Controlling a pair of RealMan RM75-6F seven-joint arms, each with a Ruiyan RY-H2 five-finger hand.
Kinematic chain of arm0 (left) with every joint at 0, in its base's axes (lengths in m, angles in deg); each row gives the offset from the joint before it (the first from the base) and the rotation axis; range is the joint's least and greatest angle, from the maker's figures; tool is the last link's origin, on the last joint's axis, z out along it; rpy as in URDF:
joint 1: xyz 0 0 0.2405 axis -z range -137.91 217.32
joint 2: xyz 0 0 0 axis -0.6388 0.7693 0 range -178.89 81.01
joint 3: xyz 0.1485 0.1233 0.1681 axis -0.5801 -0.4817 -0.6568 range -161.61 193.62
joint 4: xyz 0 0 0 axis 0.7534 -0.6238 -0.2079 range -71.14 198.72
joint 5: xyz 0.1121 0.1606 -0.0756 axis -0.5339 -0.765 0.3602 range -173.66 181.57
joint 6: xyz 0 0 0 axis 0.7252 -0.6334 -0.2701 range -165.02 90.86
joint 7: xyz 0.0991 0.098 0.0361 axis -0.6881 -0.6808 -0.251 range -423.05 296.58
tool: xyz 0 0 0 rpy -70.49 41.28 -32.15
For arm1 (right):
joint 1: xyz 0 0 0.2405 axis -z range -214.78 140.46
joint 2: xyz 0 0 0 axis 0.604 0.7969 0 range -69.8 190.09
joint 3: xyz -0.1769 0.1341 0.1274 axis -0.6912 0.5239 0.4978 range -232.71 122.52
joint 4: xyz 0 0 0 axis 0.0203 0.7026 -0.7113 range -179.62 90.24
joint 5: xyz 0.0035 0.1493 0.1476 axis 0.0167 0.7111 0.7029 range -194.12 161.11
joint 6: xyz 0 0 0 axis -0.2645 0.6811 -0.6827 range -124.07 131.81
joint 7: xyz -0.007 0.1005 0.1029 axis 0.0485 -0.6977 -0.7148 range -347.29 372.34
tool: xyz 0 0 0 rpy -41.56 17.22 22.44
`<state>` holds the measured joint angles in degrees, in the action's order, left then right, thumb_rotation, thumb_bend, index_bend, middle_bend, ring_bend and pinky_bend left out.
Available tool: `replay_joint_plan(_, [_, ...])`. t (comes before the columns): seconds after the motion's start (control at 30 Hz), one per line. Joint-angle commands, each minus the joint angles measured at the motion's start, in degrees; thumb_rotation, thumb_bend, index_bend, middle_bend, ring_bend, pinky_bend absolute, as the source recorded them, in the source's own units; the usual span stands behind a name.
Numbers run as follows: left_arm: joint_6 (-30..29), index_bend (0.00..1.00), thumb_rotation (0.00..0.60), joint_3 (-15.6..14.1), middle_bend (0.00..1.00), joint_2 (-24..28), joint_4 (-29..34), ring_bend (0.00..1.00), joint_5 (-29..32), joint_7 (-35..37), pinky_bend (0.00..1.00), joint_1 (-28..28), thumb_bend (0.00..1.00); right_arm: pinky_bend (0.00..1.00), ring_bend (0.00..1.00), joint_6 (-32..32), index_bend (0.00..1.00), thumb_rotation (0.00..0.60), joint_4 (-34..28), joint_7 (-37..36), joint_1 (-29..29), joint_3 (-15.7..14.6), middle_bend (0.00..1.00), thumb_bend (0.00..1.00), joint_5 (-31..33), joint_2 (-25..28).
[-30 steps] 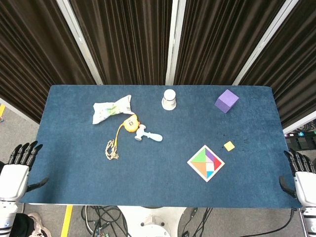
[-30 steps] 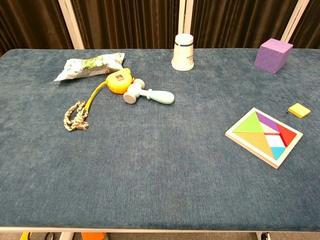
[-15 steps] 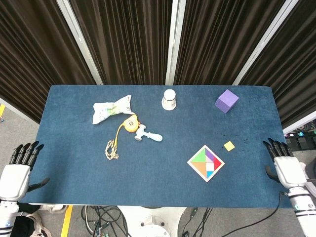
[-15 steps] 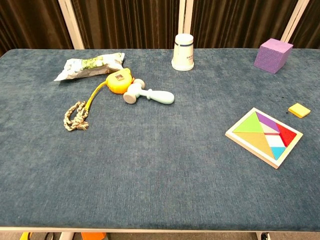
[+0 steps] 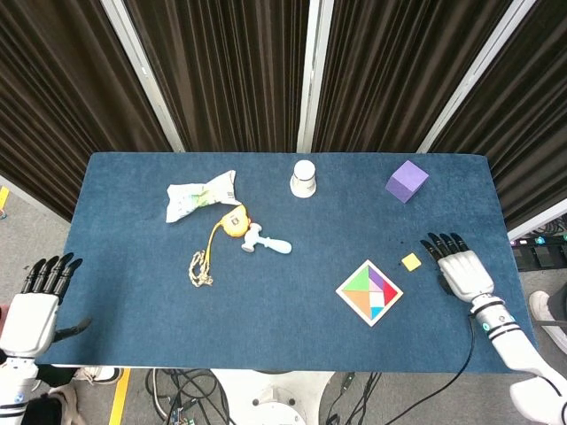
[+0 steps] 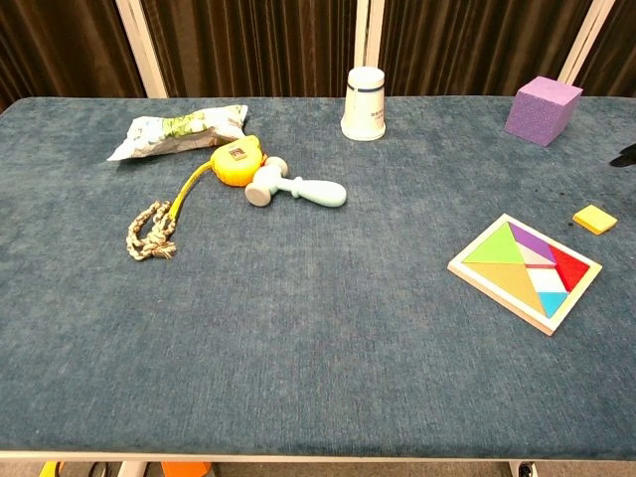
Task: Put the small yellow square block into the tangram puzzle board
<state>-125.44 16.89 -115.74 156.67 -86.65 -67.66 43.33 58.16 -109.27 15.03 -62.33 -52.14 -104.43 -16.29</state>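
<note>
The robot's right hand point(image 5: 462, 271), white-backed with dark fingers, now lies over the right part of the blue felt-covered worktop point(image 5: 283, 292), its fingers spread and pointing away from the robot, holding nothing. A second ago it hung off the worktop's right edge, near the front corner; half a second ago it had begun to swing inward, and now it has crossed the edge completely. This reads as the opening reach of the task, with no contact made so far. In the chest view only a dark fingertip shows at the right border.

The small yellow square block point(image 5: 411, 261) lies flat on the felt, just beside the right hand's fingertips on their inner side, apart from them. It has not moved. Beyond the block, nearer the robot and further toward the worktop's middle, sits the wooden tangram puzzle board point(image 5: 369, 292), turned like a diamond and filled with coloured pieces. Block and board are near each other but not touching. In the chest view a white piece shows among the board's pieces, with no empty place for the block.

The left hand point(image 5: 34, 312) hovers off the front left corner, fingers apart and empty, much where it was.
</note>
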Motion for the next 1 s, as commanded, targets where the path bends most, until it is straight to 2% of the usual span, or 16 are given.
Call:
replay_joint_plan(0.03, [0.0,0.09,0.6,0.0,0.04,0.0,-0.2,0.0,0.1,0.3,0.05,0.0,0.0,0.0,0.0,-1.2,0.0,0.6,1.0,1.4,-1.3,-0.3,0.0,0.37,0.1,-1.4])
replay_joint_plan(0.43, [0.0,0.09,0.6,-0.1,0.04,0.0,-1.0,0.0,0.4,1.3,0.05,-0.2,0.0,0.0,0.0,-2.8,0.0,0.6,3.9,0.6,-3.4,-0.3,0.0,0.29,2.1,-5.0])
replay_joint_plan(0.83, [0.4,0.1,0.6,-0.2,0.04,-0.2,-1.3,0.0,0.6,1.5,0.05,-0.1,0.0,0.0,0.0,-1.6,0.22,0.6,5.6,-1.0,-3.4,-1.4,0.0,0.28,2.2,-5.6])
replay_joint_plan(1.0, [0.5,0.1,0.6,-0.2,0.04,-0.2,-1.4,0.0,0.7,1.6,0.05,0.0,0.0,0.0,0.0,-1.7,0.25,0.6,5.9,-1.4,-3.9,-1.6,0.0,0.28,2.3,-5.8])
